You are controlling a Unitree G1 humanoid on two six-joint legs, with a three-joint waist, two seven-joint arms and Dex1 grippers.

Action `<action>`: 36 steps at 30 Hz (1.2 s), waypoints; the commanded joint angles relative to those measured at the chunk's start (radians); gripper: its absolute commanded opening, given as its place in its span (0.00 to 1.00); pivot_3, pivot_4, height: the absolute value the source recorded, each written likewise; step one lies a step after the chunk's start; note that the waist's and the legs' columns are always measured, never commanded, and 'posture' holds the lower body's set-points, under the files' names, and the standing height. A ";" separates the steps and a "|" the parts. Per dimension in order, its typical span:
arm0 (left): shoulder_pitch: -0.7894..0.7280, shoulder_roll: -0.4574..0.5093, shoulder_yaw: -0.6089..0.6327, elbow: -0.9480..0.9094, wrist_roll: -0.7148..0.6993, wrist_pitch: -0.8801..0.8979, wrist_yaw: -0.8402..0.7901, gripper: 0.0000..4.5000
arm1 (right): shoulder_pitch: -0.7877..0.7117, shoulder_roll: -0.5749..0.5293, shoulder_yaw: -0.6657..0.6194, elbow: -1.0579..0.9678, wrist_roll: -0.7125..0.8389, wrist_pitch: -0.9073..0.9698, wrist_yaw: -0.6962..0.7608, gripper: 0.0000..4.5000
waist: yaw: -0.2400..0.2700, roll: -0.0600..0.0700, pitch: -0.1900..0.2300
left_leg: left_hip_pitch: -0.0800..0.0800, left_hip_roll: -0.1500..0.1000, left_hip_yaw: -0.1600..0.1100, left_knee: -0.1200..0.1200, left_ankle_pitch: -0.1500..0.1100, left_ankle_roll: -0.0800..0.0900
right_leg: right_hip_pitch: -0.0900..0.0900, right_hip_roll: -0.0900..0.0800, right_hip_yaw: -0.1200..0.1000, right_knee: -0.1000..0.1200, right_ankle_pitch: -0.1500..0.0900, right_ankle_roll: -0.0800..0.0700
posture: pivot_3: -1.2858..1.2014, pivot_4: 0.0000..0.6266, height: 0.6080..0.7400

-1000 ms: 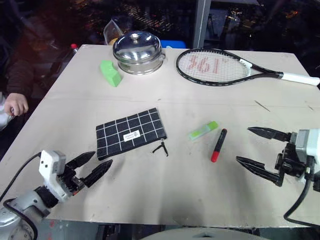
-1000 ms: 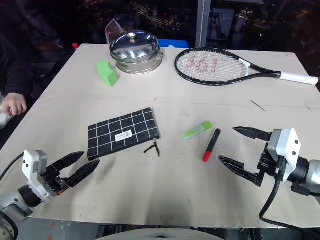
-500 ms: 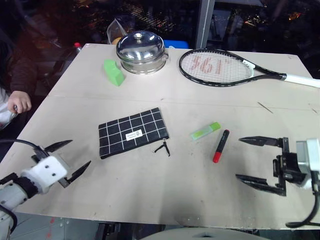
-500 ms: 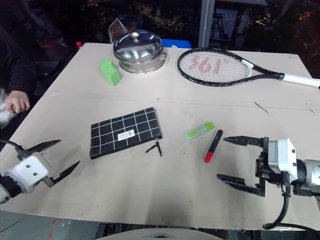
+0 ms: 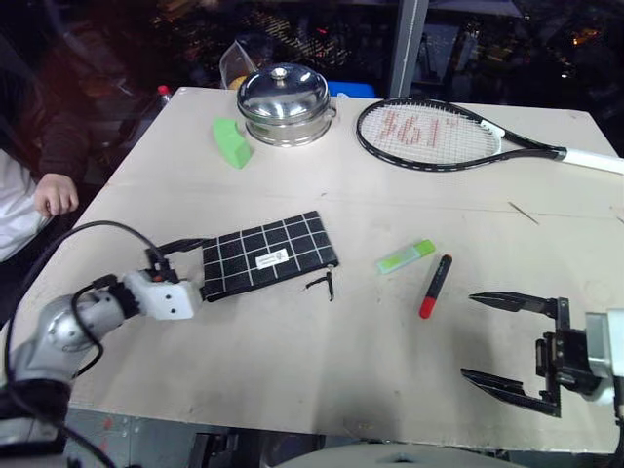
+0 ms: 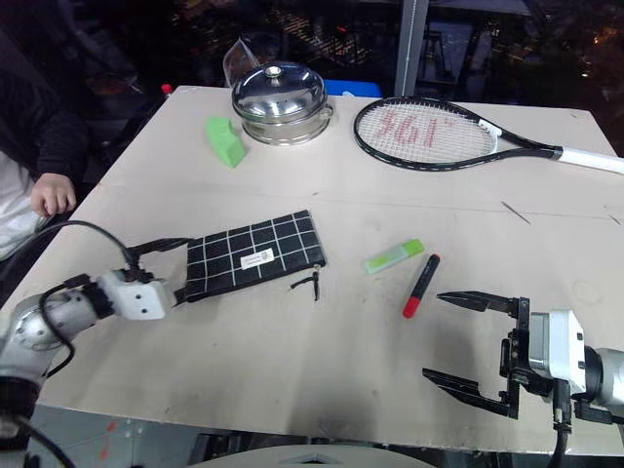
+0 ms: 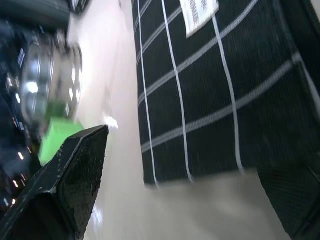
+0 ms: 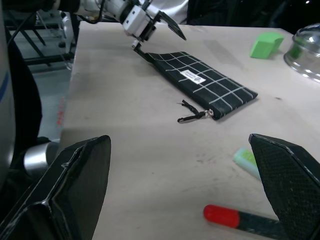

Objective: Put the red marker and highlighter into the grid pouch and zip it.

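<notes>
**Pouch flat, pens loose beside it**

While the grid pouch [image 5: 270,257] lies flat near the middle of the counter [image 5: 322,366], nothing can be seen inside it; its zipper pull cord [image 5: 322,285] trails off the corner nearest the pens. The highlighter [image 5: 407,255] lies just to the right of the pouch, and the red marker [image 5: 434,285] sits just beside the highlighter, a little nearer the robot — the two close together, but whether they touch cannot be told. A steel lidded pot [image 5: 286,103] stands at the far edge; its contents are hidden.

The left end effector [image 5: 190,265] is at the pouch's left short end with its fingers spread wide, one finger above that edge and one along the near side; it has hold of nothing, and whether a fingertip touches the fabric cannot be told. The right end effector [image 5: 502,338] hangs over the near right part of the counter, fingers wide apart and empty, near the red marker but apart from it.

A green wedge block [image 5: 232,142] lies beside the pot, and a tennis racket [image 5: 439,136] lies along the far right. Bare counter stretches between the pouch and the near edge. A person's hand [image 5: 57,194] rests off the left edge.
</notes>
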 commanded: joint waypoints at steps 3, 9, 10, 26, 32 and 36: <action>-0.097 -0.076 -0.123 0.093 0.028 -0.058 0.039 0.99 | -0.011 -0.030 -0.035 -0.105 0.045 0.070 -0.107 1.00 | 0.008 0.001 -0.001 | 0.000 0.000 0.000 0.000 0.000 0.000 | 0.000 0.000 0.000 0.000 0.000 0.000 | 0.52 0.24 1.00; -0.077 -0.113 -0.194 0.013 -0.143 0.002 -0.058 0.63 | -0.077 -0.055 -0.003 -0.158 0.073 0.193 -0.270 1.00 | 0.002 0.000 -0.001 | 0.000 0.000 -0.001 0.001 0.000 0.000 | 0.001 0.000 0.000 0.000 0.000 0.000 | 0.52 0.24 1.00; -0.067 -0.120 -0.196 -0.014 -0.186 0.042 -0.081 0.52 | -0.091 -0.052 0.013 -0.162 0.066 0.208 -0.297 1.00 | 0.000 0.000 -0.001 | 0.000 0.000 -0.001 0.001 0.000 0.000 | 0.000 0.001 0.000 0.000 0.000 0.000 | 0.52 0.24 1.00; 0.105 -0.204 -0.153 -0.731 -0.658 0.974 -0.216 0.01 | -0.698 0.220 0.357 0.140 0.194 0.973 -0.946 1.00 | -0.039 -0.005 0.001 | 0.000 0.000 -0.005 0.002 0.001 -0.002 | 0.001 0.004 0.000 0.005 0.001 -0.002 | 0.52 0.24 1.00; 0.143 -0.220 -0.136 -0.808 -0.647 1.045 -0.217 0.01 | -0.866 0.354 0.406 0.332 0.115 1.004 -1.008 1.00 | -0.044 -0.004 0.001 | -0.001 -0.001 -0.005 0.002 0.001 -0.002 | 0.000 0.003 0.000 0.005 0.001 -0.002 | 0.52 0.24 1.00; 0.158 -0.226 -0.124 -0.832 -0.638 1.059 -0.219 0.00 | -0.929 0.413 0.429 0.398 0.077 0.994 -1.006 0.91 | -0.045 -0.004 0.001 | -0.001 0.000 -0.005 0.002 0.001 -0.002 | -0.001 0.004 0.000 0.006 0.001 -0.003 | 0.52 0.24 1.00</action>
